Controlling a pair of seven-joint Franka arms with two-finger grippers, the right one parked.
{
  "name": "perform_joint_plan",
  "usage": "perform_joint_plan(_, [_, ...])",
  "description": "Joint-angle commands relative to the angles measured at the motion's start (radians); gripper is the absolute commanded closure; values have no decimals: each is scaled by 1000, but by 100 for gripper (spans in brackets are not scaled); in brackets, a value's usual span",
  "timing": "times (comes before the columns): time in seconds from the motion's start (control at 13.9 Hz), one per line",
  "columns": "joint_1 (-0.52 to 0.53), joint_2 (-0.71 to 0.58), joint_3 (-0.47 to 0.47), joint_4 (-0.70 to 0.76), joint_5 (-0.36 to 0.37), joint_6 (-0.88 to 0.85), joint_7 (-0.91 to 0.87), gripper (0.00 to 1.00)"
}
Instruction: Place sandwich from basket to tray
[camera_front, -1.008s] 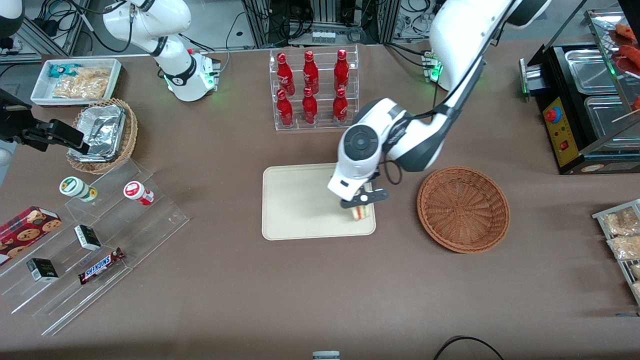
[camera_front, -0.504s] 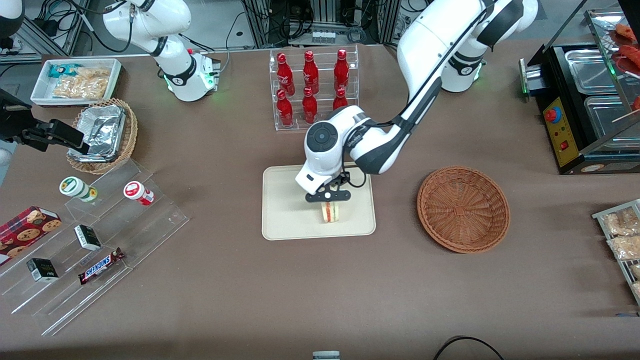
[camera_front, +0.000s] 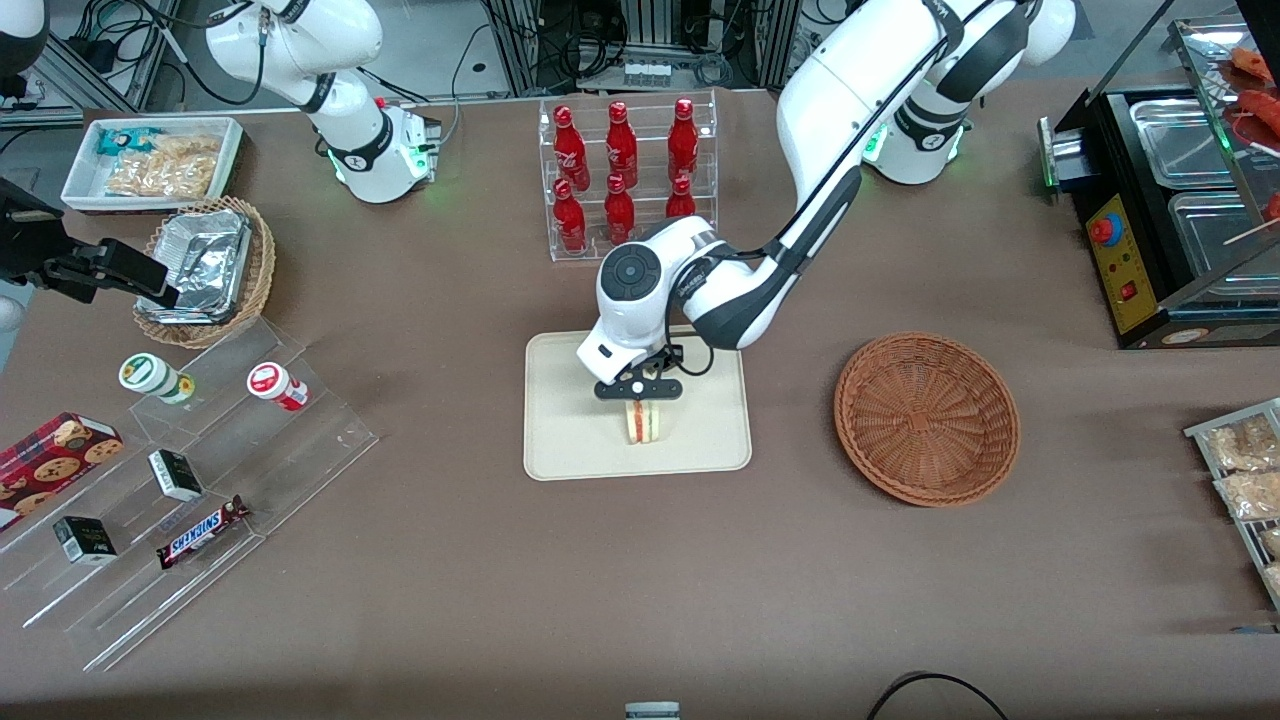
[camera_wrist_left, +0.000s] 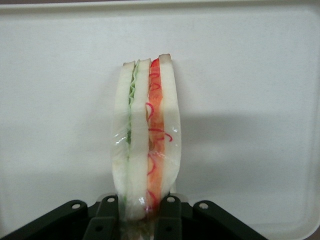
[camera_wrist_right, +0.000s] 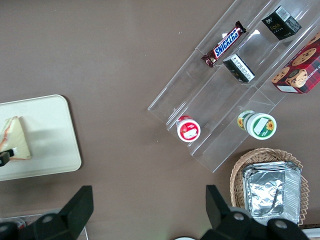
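Observation:
The sandwich (camera_front: 645, 423) is a pale bread wedge with a red and a green filling stripe, held upright over the middle of the cream tray (camera_front: 570, 440). My left gripper (camera_front: 640, 397) is shut on its upper end. The wrist view shows the sandwich (camera_wrist_left: 146, 135) pinched between the two black fingers (camera_wrist_left: 102, 220) with the tray (camera_wrist_left: 250, 90) close beneath it; whether it touches the tray I cannot tell. The reddish-brown wicker basket (camera_front: 927, 417) sits beside the tray toward the working arm's end, with nothing in it. The right wrist view also catches the sandwich (camera_wrist_right: 16, 137) on the tray (camera_wrist_right: 55, 140).
A clear rack of red bottles (camera_front: 625, 180) stands farther from the camera than the tray. Toward the parked arm's end are a clear stepped shelf (camera_front: 190, 490) with snacks, a light wicker basket with foil container (camera_front: 205, 270) and a white bin (camera_front: 150, 165). A black food warmer (camera_front: 1160, 220) stands toward the working arm's end.
My left gripper carried the sandwich from the tray's edge nearest the basket to over the tray's middle, and lowered a little. The basket stayed put.

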Motion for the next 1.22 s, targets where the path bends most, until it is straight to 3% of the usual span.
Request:
perform_joint_plan(0.0, [-25,30,13,26,29,17,-22,34])
perform_joint_plan(0.14, [-25,27,16,26,30,8,-26,3])
perform_joint_plan(0.22, [-23,22,16,26,30,-7,-26,0])
perform_joint_plan(0.65, [21,-169,18,-47,24,-70,-89,0])
perform_joint_plan(0.79, [52,-276,18,-92,24,-169,-120,0])
perform_joint_plan(1.15, [237,-608,18,-343,14,-263,-111,0])
